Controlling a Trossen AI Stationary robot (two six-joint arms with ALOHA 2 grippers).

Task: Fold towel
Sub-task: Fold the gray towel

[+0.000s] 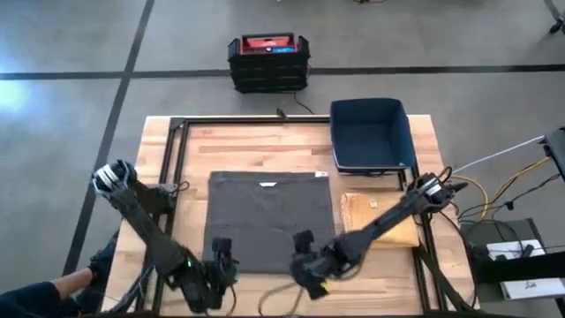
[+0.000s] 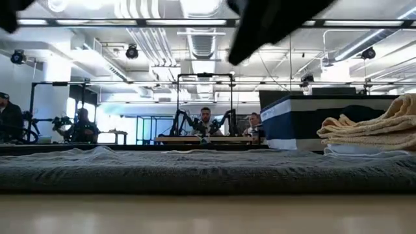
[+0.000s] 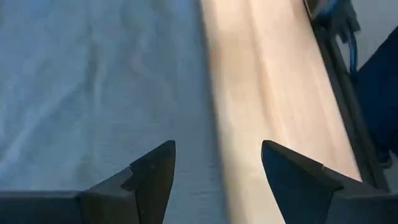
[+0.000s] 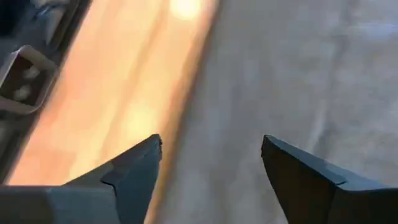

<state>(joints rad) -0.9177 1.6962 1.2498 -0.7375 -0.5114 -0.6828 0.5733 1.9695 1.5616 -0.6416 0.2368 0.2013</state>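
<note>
Both end effectors (image 1: 221,250) (image 1: 303,241), fingers spread, hover over the grey towel's (image 1: 265,216) near edge.

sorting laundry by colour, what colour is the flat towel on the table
Dark grey, plain; the towel shows best in the high view.

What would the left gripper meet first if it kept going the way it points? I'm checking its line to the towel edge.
Probably the grey towel: the open left gripper straddles the towel's side edge, bare wooden table beside it. Height above the cloth is unclear.

Grey concrete floor (image 1: 71,53); bright ceiling lights (image 2: 195,8).
</note>
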